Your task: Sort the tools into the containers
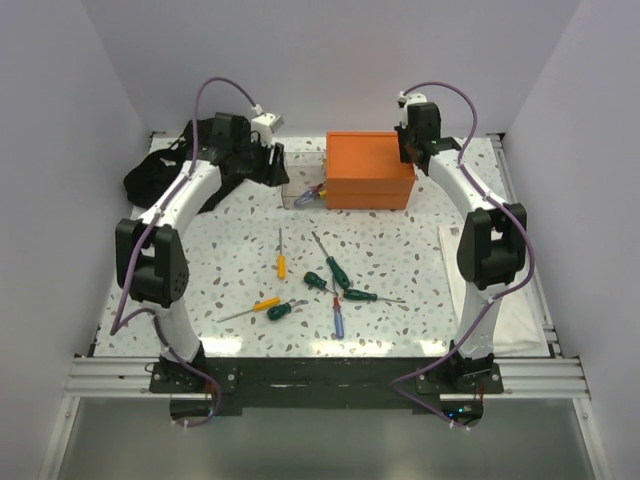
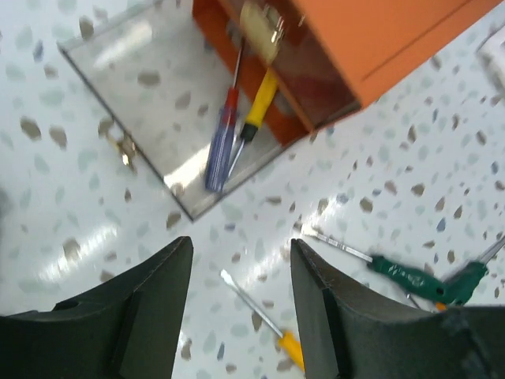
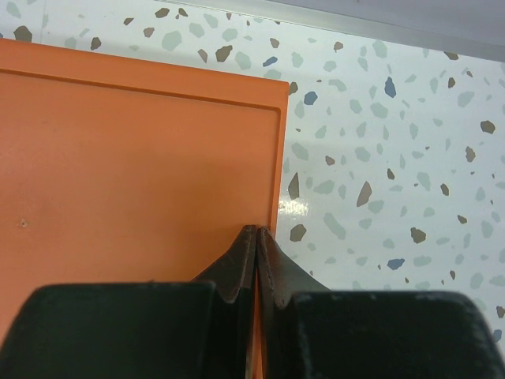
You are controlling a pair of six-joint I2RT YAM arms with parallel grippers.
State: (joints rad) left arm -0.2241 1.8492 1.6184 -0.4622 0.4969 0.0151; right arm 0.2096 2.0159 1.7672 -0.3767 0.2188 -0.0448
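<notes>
Looking from top external, you see loose screwdrivers (image 1: 330, 262) across the worktop (image 1: 230, 230), the clear bin (image 1: 300, 192) just left of the orange box (image 1: 370, 165). Your left wrist view shows the left end effector (image 2: 241, 260) partly open and empty, the bin ahead holding a blue-and-red screwdriver (image 2: 219, 150) and a yellow-handled screwdriver (image 2: 260, 99). Your right wrist view shows the right end effector (image 3: 257, 237) pinched shut, empty, at the box's edge.

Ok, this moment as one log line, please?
left gripper open near clear bin | right gripper shut over orange box edge | two screwdrivers in bin
</notes>
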